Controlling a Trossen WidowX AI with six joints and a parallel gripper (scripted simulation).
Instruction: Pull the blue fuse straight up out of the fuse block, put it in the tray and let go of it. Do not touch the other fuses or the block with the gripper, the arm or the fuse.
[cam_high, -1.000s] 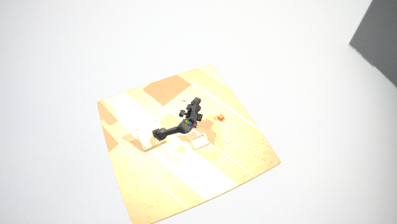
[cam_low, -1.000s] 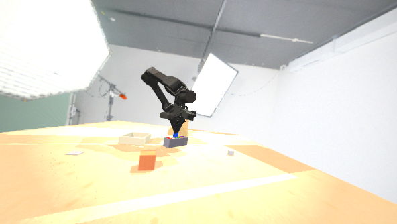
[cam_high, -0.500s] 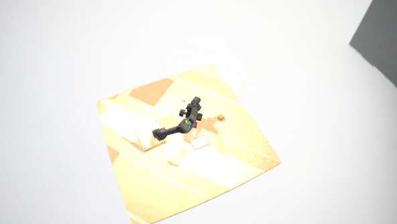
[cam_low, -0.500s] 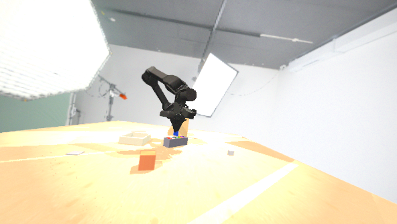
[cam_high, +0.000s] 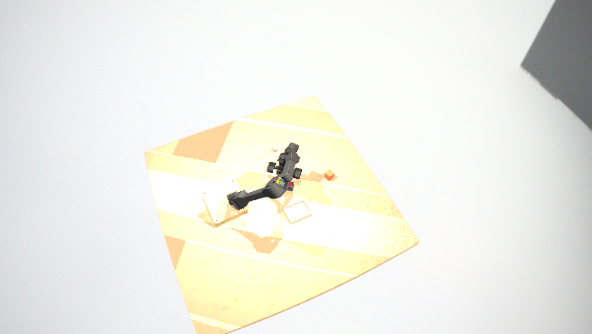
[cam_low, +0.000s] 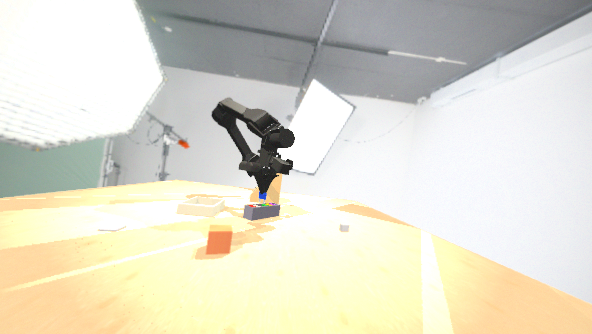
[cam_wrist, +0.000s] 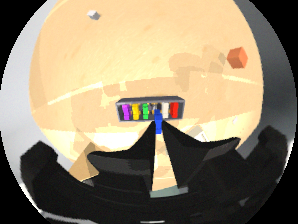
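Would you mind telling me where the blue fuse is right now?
In the exterior view the blue fuse is pinched in the gripper, just above the fuse block, right of the tray.

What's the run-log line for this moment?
phase: extraction | gripper: shut on blue fuse | blue fuse: above fuse block | tray: no fuse visible | release: pending
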